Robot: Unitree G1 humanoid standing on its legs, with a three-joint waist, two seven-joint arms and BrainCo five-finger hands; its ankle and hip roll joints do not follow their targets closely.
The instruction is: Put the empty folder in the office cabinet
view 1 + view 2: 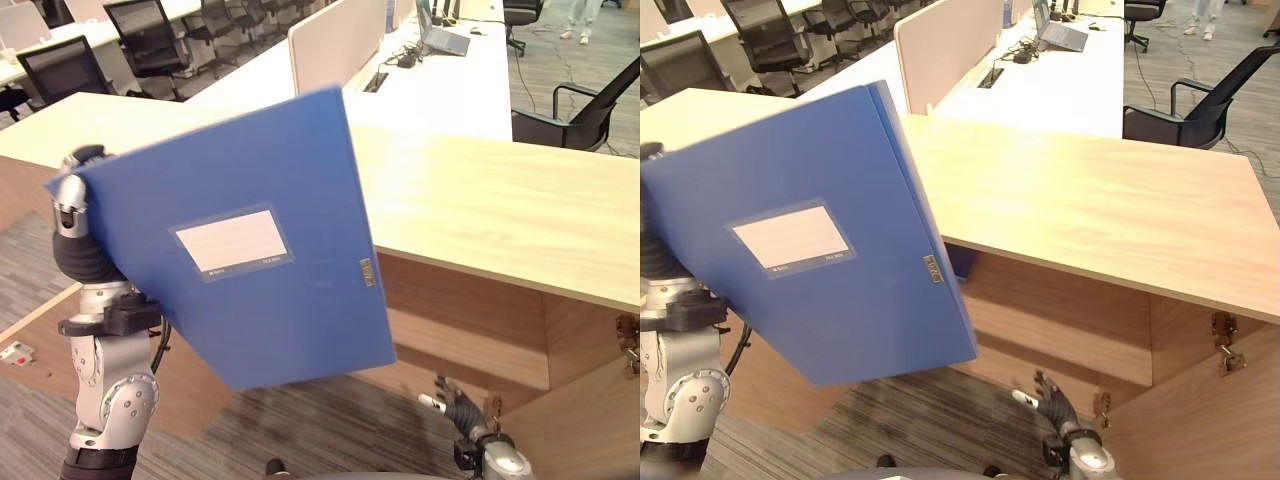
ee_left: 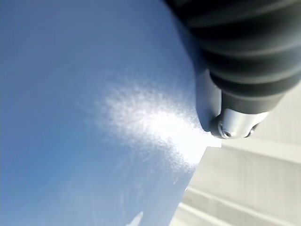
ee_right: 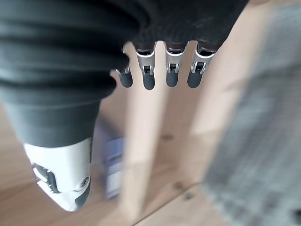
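Your left hand (image 1: 72,215) grips the blue folder (image 1: 240,240), tilted over the desk (image 1: 480,200); right hand (image 1: 462,408) hangs low, fingers relaxed.

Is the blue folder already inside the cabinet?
No. The blue folder is outside, tilted, in the left hand, in front of the open cabinet.

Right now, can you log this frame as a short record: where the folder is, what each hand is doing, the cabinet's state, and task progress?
folder: blue folder held up in the air, tilted, white label facing the camera, in front of the cabinet top
left hand: left hand at the folder's edge, gripping it
right hand: right hand low by the open cabinet, fingers straight, holding nothing
cabinet: wooden cabinet with doors open, inside shelf visible
background: office desks and black chairs
progress: folder not yet in the cabinet
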